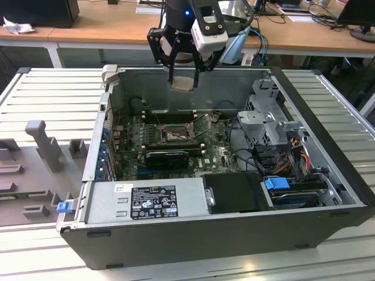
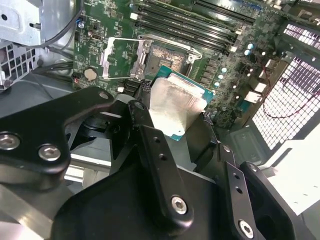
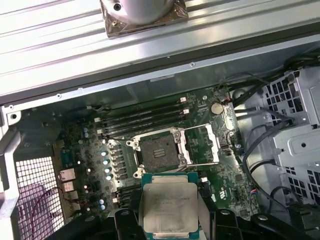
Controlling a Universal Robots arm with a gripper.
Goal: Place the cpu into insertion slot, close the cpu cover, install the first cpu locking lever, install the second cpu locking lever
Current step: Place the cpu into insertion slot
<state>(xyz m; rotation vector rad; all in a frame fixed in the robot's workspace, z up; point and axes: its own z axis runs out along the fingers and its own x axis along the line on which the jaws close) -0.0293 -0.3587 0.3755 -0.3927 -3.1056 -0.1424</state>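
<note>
**Chip gripped short of open socket**

Black fingers (image 2: 156,150) clamp the cpu (image 2: 175,107), its silver top tilted. Beyond the fingertips, the insertion slot (image 2: 161,54) lies uncovered on the green motherboard (image 2: 97,30), with the cpu cover (image 2: 106,59) swung open beside it.

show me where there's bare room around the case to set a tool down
Bare ribbed table at the exterior view's left, beyond the grey fixtures, and at its right, past the case. Inside is crowded: cables, drive cage, gripper holding the cpu above.
</note>
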